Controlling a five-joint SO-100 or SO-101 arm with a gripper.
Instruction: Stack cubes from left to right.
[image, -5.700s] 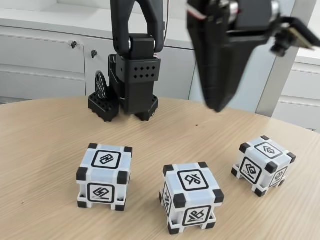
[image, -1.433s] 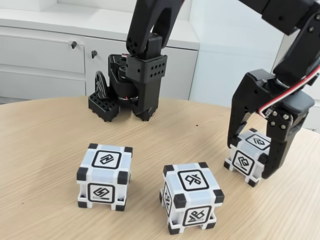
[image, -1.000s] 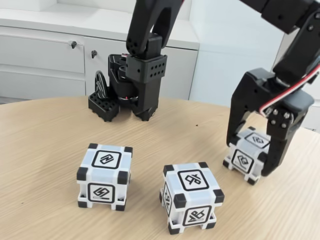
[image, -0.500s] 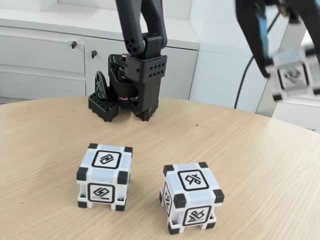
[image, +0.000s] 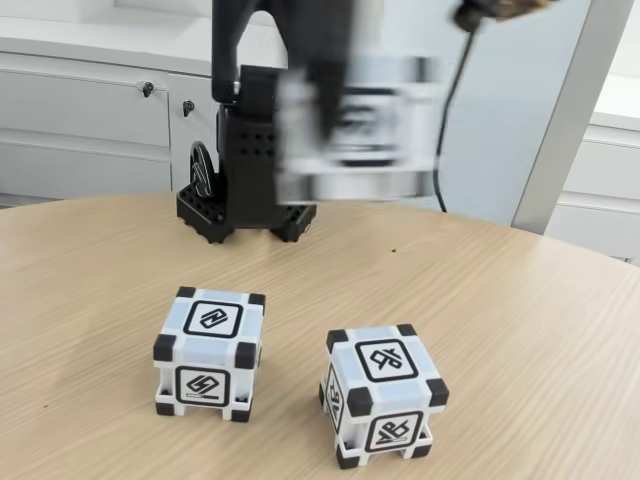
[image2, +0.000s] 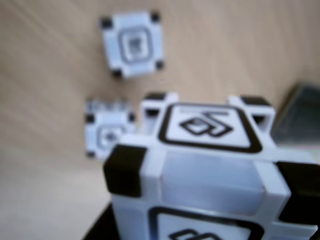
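A blurred white cube (image: 362, 125) with black corners hangs high above the table in the fixed view, in front of the arm's base. My gripper (image: 345, 120) is shut on it, its dark fingers smeared by motion. Two more cubes rest on the wooden table: the left cube (image: 208, 352) and the middle cube (image: 383, 393), a small gap between them. In the wrist view the held cube (image2: 200, 165) looms close, and both table cubes (image2: 132, 44) (image2: 107, 132) lie far below it.
The arm's black base (image: 250, 170) stands at the back of the round wooden table (image: 520, 330). A black toothed block (image: 203, 215) sits by its left foot. White cabinets (image: 90, 120) line the wall behind. Bare wood lies at the right.
The gripper shut on the right cube, lifted it off the table and swung it up and left. It now hangs high over the middle of the table. The other two cubes have not moved.
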